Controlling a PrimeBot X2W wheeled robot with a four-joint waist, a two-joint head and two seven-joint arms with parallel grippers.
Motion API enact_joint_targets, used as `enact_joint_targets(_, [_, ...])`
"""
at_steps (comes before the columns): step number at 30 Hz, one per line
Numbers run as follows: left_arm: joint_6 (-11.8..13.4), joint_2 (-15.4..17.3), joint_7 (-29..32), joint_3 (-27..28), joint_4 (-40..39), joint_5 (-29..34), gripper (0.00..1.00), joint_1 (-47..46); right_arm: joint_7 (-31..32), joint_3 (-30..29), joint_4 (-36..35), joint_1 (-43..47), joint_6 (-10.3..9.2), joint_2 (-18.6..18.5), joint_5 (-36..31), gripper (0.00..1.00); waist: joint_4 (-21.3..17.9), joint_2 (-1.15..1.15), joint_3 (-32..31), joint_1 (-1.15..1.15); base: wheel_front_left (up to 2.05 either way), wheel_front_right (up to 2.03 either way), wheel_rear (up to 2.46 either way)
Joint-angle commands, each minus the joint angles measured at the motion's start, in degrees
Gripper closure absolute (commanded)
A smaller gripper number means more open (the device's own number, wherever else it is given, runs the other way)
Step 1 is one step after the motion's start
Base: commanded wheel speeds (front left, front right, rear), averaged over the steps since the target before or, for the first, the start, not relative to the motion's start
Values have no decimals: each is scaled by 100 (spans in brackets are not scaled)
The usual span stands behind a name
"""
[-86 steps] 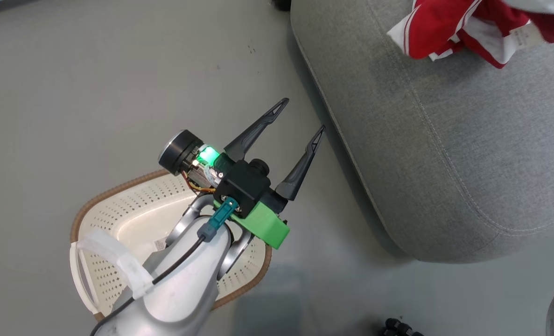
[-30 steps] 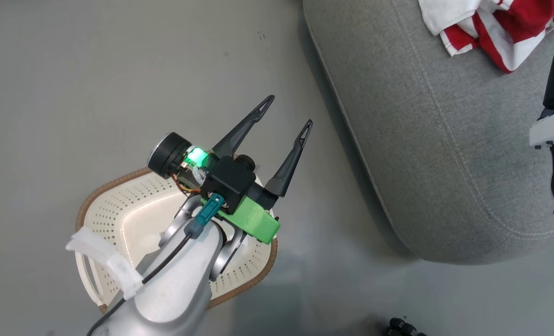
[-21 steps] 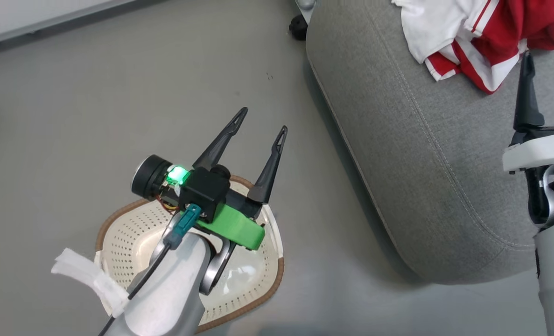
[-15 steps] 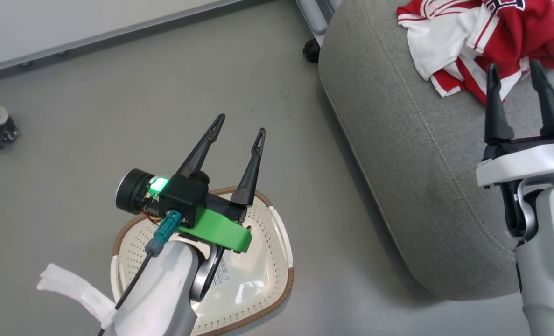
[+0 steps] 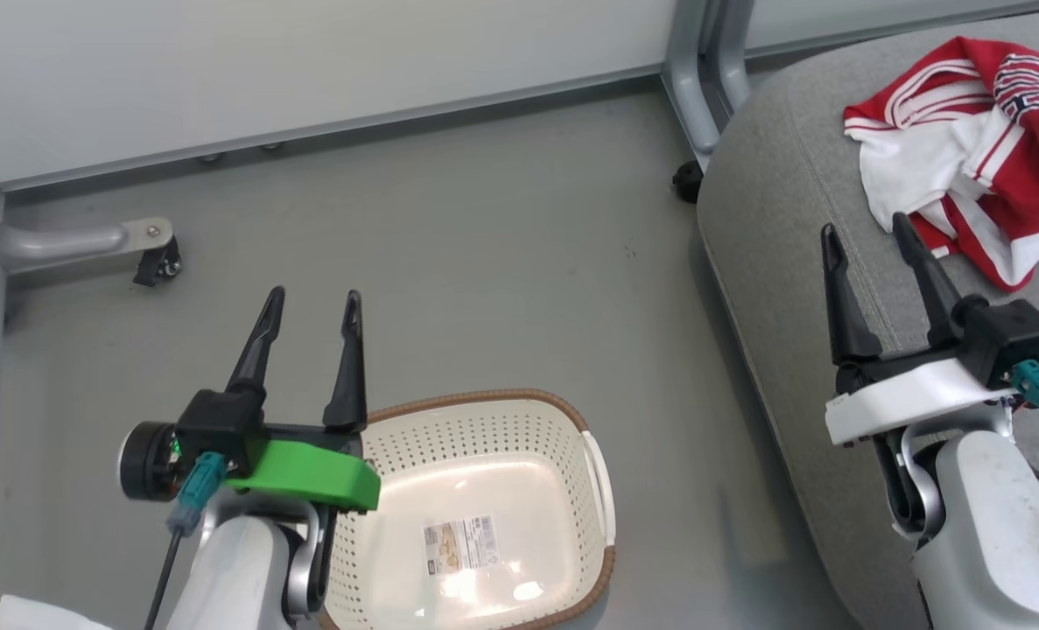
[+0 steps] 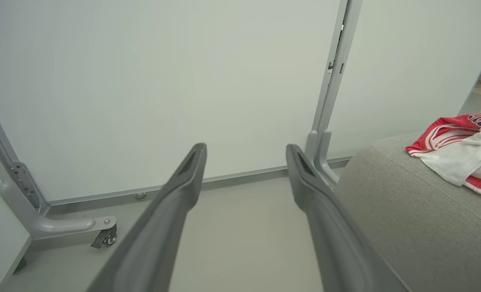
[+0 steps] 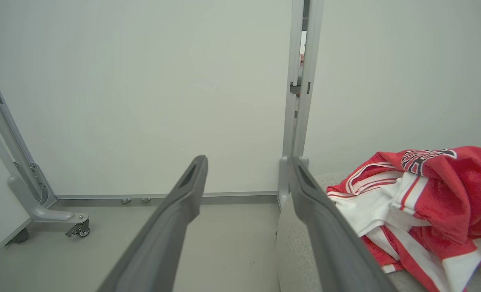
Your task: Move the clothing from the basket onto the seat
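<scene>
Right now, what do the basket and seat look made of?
Basket: likely moulded plastic, cream, glossy; rows of holes, glare on its floor, brown woven-look rim. Seat: grey fabric upholstery, matte; visible weave and stitched seams. Its filling cannot be told.

basket [image 5: 519, 430]: glossy cream plastic full of holes, woven-look brown rim
label [image 5: 460, 542]: paper sticker, lower middle
seat [image 5: 773, 289]: matt grey woven cloth, stitched seams
clothing [image 5: 1000, 166]: soft red-and-white cloth, upper right
floor [image 5: 484, 262]: smooth, pretty matt grey
frame leg [image 5: 73, 236]: grey metal, satin sheen, left
</scene>
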Motion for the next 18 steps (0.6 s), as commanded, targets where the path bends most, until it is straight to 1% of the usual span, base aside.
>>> enact_joint_targets(1, [18,16,-2,125,9,1,0,188,-13,14,-14,189,-6,27,9,0,381,57,-409,0,0,0,0])
enact_joint_targets(4, [17,43,-2,393,27,37,0,414,-12,-12,-1,401,-6,111,178,0,465,57,-555,0,0,0,0])
enact_joint_targets(9, [-51,28,-3,705,37,113,0,741,-12,-2,-167,801,-6,189,160,0,565,57,-757,0,0,0,0])
enact_joint_targets(18, [-174,-74,-3,883,28,201,0,1117,-13,-7,-607,1574,-6,261,35,0,602,57,-990,0,0,0,0])
